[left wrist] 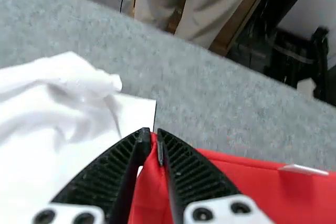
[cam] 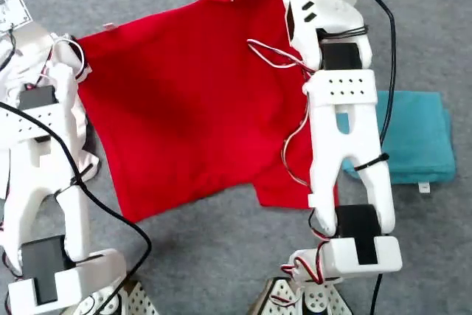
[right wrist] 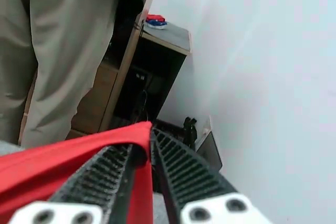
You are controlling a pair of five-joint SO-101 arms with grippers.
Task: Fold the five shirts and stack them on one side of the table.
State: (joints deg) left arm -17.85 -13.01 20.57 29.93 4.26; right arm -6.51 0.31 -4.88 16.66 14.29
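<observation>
Clamped on a pinch of red cloth, ribbed jaws all but meeting, the left pincer (left wrist: 151, 136) holds one corner of the red shirt (cam: 177, 108). A crumpled white shirt (left wrist: 47, 103) lies just beside it. The right pincer (right wrist: 149, 132) is likewise closed on the shirt's far edge and held up off the grey table (cam: 221, 256), so the cloth rises toward it. Between the two the shirt lies spread, mostly flat. Beyond the right arm, well apart from the left pincer, a teal shirt (cam: 413, 138) rests already folded. The step in hand looks to be the first fold of the red shirt. The next move likely calls for both pincers to carry their shared edge across together, keeping the cloth taut and level.
</observation>
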